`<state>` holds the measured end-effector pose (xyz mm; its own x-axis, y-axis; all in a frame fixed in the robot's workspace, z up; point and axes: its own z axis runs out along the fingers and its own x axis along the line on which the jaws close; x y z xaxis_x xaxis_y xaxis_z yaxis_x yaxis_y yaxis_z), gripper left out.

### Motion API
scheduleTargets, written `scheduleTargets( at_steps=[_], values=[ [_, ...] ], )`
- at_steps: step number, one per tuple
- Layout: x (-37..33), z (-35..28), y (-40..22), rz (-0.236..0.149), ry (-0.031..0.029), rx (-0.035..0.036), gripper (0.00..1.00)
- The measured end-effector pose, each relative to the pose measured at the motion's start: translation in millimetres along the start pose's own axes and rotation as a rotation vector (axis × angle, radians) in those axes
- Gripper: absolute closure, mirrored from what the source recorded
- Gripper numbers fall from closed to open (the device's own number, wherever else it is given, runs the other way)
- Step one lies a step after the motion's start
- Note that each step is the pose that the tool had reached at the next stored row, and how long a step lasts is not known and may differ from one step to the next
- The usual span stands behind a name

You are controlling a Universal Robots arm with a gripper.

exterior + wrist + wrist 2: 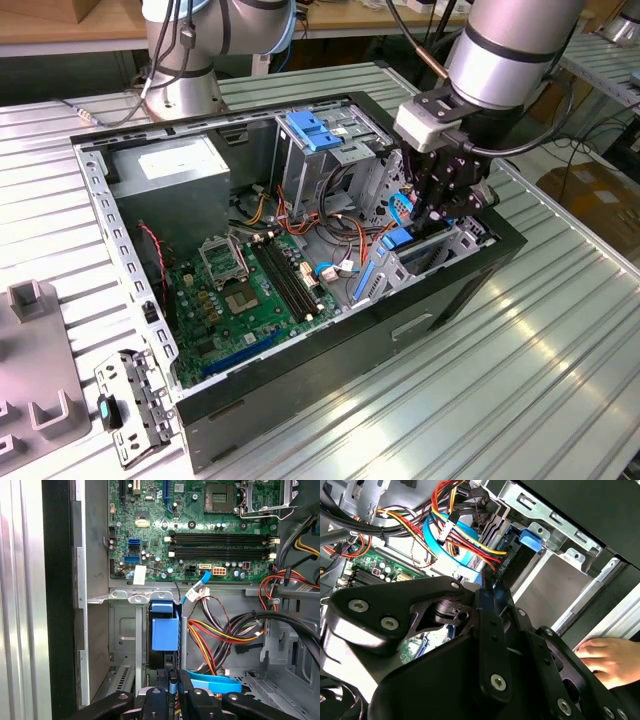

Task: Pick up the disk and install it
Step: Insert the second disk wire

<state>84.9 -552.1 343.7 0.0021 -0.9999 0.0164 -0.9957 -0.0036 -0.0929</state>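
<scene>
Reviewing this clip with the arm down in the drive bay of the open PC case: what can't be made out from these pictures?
- Whether the disk is fully seated: in the first wrist view the gripper covers its near end, and in the exterior view the gripper hides most of it.
- What the hand touches: cut off by the edge of the second wrist view.
- Disk connectors: hidden by the drive cage.

Disk (164, 630) stands in drive bay (125, 645) inside PC case (450, 290), motherboard (240, 290) on exterior view's left.

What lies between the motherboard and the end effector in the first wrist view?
The disk in its blue carrier stands upright in the drive bay, between the motherboard and the end effector.
</scene>
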Motion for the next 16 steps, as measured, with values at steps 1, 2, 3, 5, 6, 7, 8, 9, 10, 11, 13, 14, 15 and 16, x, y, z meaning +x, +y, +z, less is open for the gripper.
scheduleTargets(
  at_steps=[1,2,3,5,6,7,8,9,10,11,13,14,15,16],
  values=[
    [0.0,-2.6,-0.3,0.0,0.0002,0.0,0.76],
    [0.0,-5.5,-0.5,0.0,0.0004,0.0,0.76],
    [0.0,-8.0,-0.7,0.0,0.0003,-0.0001,0.76],
    [0.0,-11.0,-1.0,0.0,0.0003,-0.0001,0.76],
    [0.1,-11.1,-1.0,0.0,0.0,0.0,0.76],
    [0.1,-11.1,-1.0,0.0,0.0,0.0,0.76],
    [0.0,-11.1,-1.0,0.0,0.0,0.0,0.76],
    [0.0,-11.3,-1.1,0.0,0.0002,0.0,0.78],
    [0.0,-11.3,-1.1,0.0,0.0002,0.0,0.85],
    [0.0,-11.3,-1.1,0.0,0.0003,-0.0001,0.89],
    [0.0,-11.3,-1.1,0.0,0.0002,-0.0001,0.89],
    [0.0,-11.3,-1.1,0.0,0.0003,-0.0001,0.89],
    [0.0,-11.3,-1.1,0.0,0.0002,-0.0001,0.89],
    [0.0,-11.4,-1.1,0.0,0.0002,-0.0001,0.89]
  ],
)
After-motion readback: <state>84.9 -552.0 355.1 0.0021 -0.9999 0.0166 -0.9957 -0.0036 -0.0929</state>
